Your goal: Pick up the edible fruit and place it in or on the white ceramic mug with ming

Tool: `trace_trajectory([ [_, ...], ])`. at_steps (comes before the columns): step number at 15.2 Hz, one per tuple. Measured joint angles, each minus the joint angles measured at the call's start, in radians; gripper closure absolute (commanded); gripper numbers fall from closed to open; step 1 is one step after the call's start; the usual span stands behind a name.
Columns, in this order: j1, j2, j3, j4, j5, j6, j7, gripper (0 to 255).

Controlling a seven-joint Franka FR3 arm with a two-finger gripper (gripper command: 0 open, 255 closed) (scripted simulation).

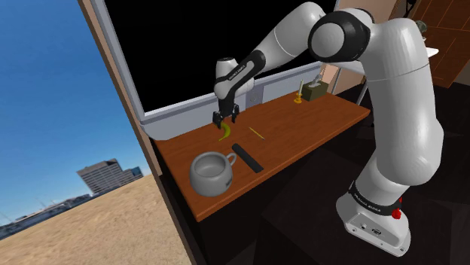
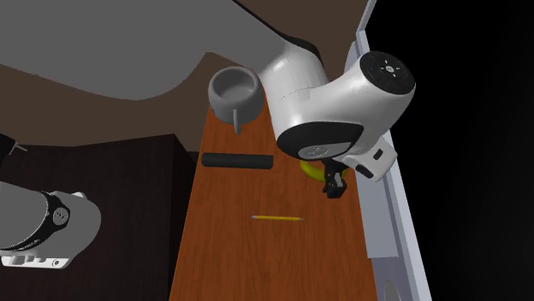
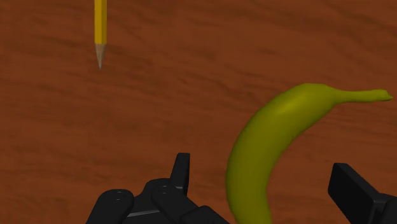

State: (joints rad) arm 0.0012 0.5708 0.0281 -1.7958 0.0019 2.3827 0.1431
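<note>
In the shoulder view, the following are laid out from left to right along the brown wooden bench (image 1: 301, 124): a grey mug (image 1: 211, 172), a banana (image 1: 224, 133) directly under the pincer (image 1: 226, 117), a black bar (image 1: 247, 158), a pencil (image 1: 257, 132), and a small box (image 1: 315, 89) at the far end, whose details cannot be made out.

In the second exterior view, the banana (image 2: 313, 169) is mostly hidden behind the arm, and a yellow-green sliver is seen beside the pincer (image 2: 334, 186).

In the wrist view, the pencil (image 3: 100, 25) is cut off by the frame, with its sharpened tip shown. One end of the banana (image 3: 267, 146) is cut off too.

The banana is yellow-green, smooth and strongly curved, tapering to a thin stem. It lies flat on the bench, apart from the mug. The pincer (image 3: 264, 168) is spread, with a finger (image 3: 181, 172) on either side of the banana and neither touching it.
</note>
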Motion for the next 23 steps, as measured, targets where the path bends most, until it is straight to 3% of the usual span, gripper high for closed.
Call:
trace_trajectory([
  [9, 0.002, 0.037, 0.0, 0.005, -0.001, 0.032, 0.001, 0],
  [10, 0.002, 0.037, 0.0, 0.005, -0.001, 0.032, 0.001, 255],
  [23, 0.002, 0.017, 0.0, 0.003, -0.001, 0.015, 0.002, 255],
])
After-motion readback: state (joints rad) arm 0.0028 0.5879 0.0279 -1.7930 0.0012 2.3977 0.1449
